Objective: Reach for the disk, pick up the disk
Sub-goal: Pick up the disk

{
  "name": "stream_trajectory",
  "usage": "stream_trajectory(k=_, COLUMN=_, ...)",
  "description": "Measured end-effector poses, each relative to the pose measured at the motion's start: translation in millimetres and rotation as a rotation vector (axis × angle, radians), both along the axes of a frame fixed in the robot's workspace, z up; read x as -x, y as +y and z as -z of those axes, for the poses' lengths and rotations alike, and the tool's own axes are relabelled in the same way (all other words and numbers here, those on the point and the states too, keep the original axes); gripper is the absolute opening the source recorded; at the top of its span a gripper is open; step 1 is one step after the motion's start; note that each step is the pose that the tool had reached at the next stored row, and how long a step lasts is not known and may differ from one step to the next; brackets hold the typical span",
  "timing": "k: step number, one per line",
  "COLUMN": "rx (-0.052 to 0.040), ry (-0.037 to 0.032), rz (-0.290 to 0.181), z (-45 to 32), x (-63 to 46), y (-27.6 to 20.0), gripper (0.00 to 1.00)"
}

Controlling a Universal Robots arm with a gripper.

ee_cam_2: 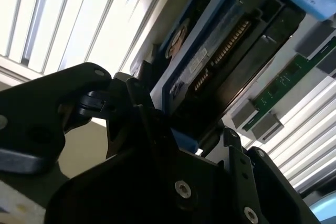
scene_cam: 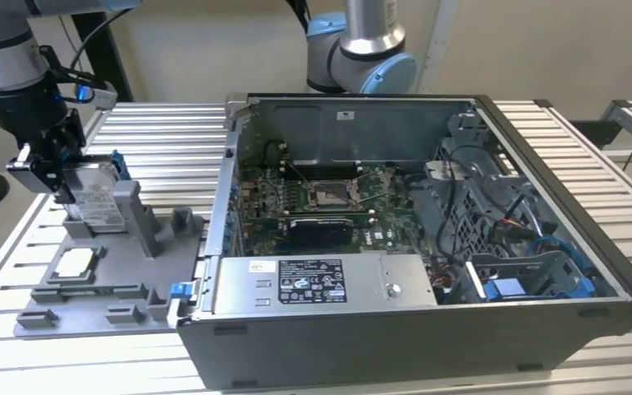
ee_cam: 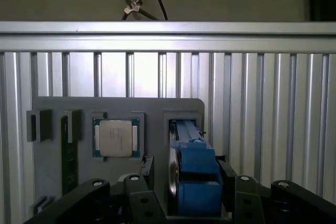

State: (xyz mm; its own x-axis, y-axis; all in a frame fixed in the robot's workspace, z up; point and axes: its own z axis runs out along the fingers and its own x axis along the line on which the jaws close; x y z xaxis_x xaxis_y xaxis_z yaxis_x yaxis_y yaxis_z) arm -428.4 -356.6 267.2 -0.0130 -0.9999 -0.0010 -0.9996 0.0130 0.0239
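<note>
Where your arm hangs at about 10 o'clock in the exterior view, the gripper [scene_cam: 62,174] is right on the disk [scene_cam: 99,196]. The disk stands upright on edge on the grey tray [scene_cam: 129,284], at 9 o'clock in that view. You can see its white label [scene_cam: 96,200], and the blue bracket [scene_cam: 116,164] runs along its top and side.

The gripper straddles the upper end of the disk, but honestly I can't tell if it's clamped on it or just loose around it. The bottom edge looks to be down in the tray's slot, though it's partly hidden, so don't take that as certain.

The chip [scene_cam: 75,263] lies flat in a square pocket at 6 o'clock from the disk, well apart from the gripper. The open case [scene_cam: 349,354] is at 3 o'clock from the tray, just beside it. The board [scene_cam: 316,197] is inside, and the labelled grey box [scene_cam: 316,282] is at 6 o'clock from the board. Everything sits on the slatted metal table [scene_cam: 162,123].

In the first wrist view the disk [ee_cam: 195,177] shows edge-on, blue bracket facing the camera, with the chip [ee_cam: 115,137] beside it in the tray [ee_cam: 157,111]. In the second wrist view you get the disk's [ee_cam_2: 220,61] dark face with a row of gold connector pins, close against the black gripper [ee_cam_2: 189,129] body.
</note>
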Motion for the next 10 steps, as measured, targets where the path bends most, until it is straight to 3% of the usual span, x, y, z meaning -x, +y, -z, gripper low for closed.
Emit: stream_trajectory(k=10, rx=-0.0001, ry=0.0000, rz=0.000, z=2.2, x=0.0, y=0.0, gripper=1.00)
